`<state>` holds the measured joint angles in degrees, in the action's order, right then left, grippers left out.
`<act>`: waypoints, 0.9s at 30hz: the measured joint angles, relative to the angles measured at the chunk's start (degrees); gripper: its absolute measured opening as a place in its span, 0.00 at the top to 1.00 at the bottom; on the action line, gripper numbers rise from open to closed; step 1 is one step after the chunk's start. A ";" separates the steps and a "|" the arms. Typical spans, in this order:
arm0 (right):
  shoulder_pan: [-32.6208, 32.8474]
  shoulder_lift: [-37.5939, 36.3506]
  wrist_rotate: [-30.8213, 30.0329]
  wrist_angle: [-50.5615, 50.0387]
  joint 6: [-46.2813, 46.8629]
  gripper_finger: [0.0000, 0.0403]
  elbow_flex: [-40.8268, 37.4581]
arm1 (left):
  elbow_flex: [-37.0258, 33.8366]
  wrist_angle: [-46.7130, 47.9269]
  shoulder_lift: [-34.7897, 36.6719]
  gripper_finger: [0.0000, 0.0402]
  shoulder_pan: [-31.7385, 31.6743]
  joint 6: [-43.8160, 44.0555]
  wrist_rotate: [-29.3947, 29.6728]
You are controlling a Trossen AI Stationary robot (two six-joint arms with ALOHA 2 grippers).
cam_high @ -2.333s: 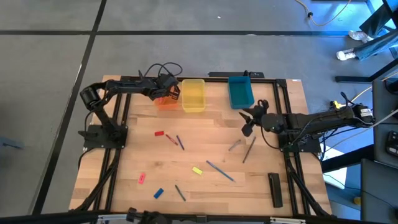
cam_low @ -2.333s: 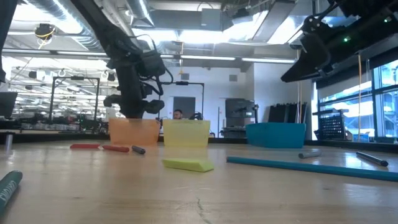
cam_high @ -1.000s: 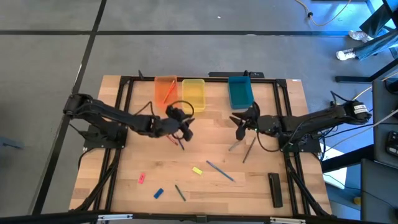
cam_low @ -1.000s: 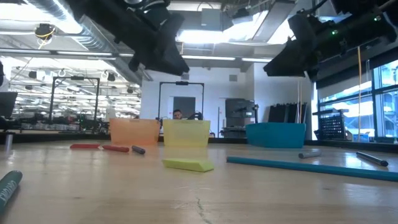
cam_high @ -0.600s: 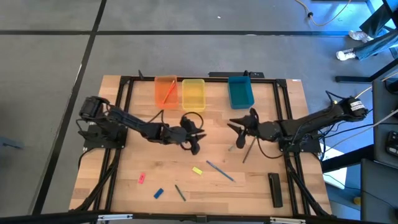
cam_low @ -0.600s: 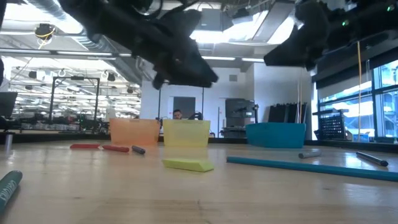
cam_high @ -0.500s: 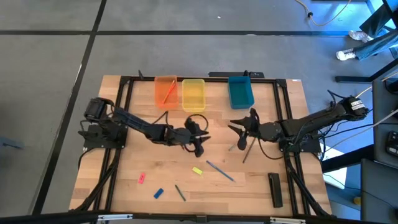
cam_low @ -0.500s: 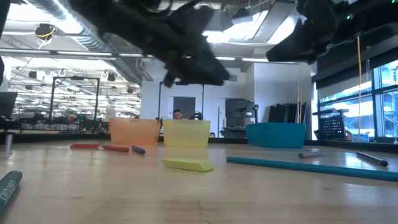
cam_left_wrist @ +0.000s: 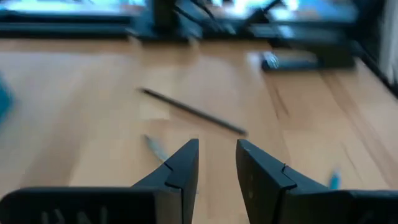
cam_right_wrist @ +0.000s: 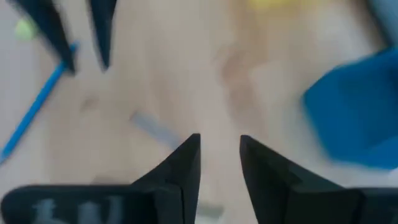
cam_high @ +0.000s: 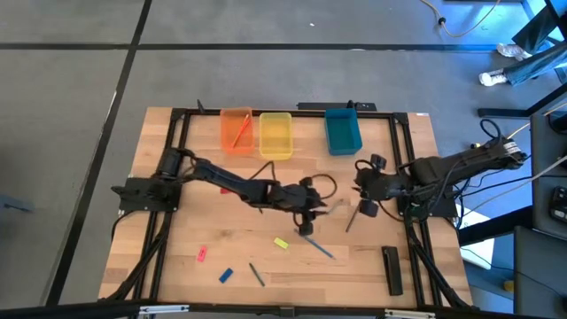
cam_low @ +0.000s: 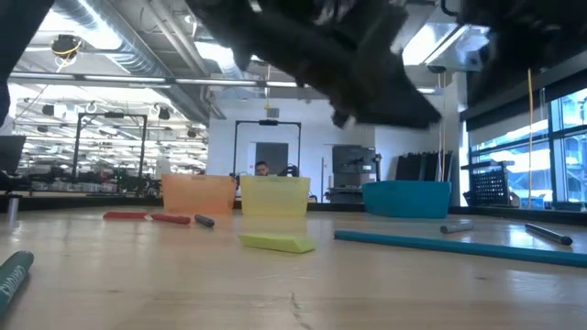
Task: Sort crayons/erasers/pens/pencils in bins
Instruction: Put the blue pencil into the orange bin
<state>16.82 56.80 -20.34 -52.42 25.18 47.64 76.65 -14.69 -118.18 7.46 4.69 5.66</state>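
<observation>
My left gripper (cam_high: pixel 306 225) hangs open over the table's middle, just right of the yellow eraser (cam_high: pixel 282 243) and above the far end of the blue pen (cam_high: pixel 314 244). Nothing is between its fingers (cam_left_wrist: pixel 217 149). My right gripper (cam_high: pixel 367 207) is open too, tilted down above the dark pencil (cam_high: pixel 354 215) and the grey pen (cam_right_wrist: pixel 152 127), holding nothing (cam_right_wrist: pixel 219 146). At the far edge stand the orange bin (cam_high: pixel 236 130), the yellow bin (cam_high: pixel 275 135) and the teal bin (cam_high: pixel 343 130). A pink eraser (cam_high: pixel 202 254) and a blue eraser (cam_high: pixel 226 276) lie flat near the front left.
A long black bar (cam_high: pixel 392 270) lies by the near right corner. Another pen (cam_high: pixel 257 275) lies near the front edge. Red crayons (cam_low: pixel 147 217) lie on the table's left half, under my left arm in the high view. An orange crayon leans inside the orange bin.
My left gripper has swept from left of the table's middle toward the right edge and a little nearer, rising and rolling as it went. My right gripper has come a little nearer and tipped its fingers downward. Nothing on the table has moved.
</observation>
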 joint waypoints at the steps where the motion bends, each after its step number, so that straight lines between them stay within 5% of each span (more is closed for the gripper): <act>1: 0.00 0.01 3.61 -1.17 1.32 0.71 -0.01 | 0.87 0.37 -1.35 0.76 0.02 -1.69 -2.23; 5: 0.00 0.15 12.01 -2.01 4.68 0.71 -1.76 | 2.91 2.05 -4.51 0.76 0.23 -6.50 -11.17; 10: 0.00 0.30 12.56 -1.40 8.43 0.71 -4.85 | 3.07 7.85 -5.31 0.76 0.28 -6.73 -20.80; 17: -0.04 0.37 5.47 4.64 11.99 0.71 -8.85 | 3.05 16.46 -5.31 0.77 1.67 -7.91 -21.22; 27: 0.00 0.37 5.12 6.60 13.21 0.71 -9.55 | 3.03 18.78 -5.99 0.85 3.04 -7.78 -18.22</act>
<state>16.82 57.17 -15.22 -45.82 38.39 38.09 79.68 4.09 -124.17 10.50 -3.09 -12.56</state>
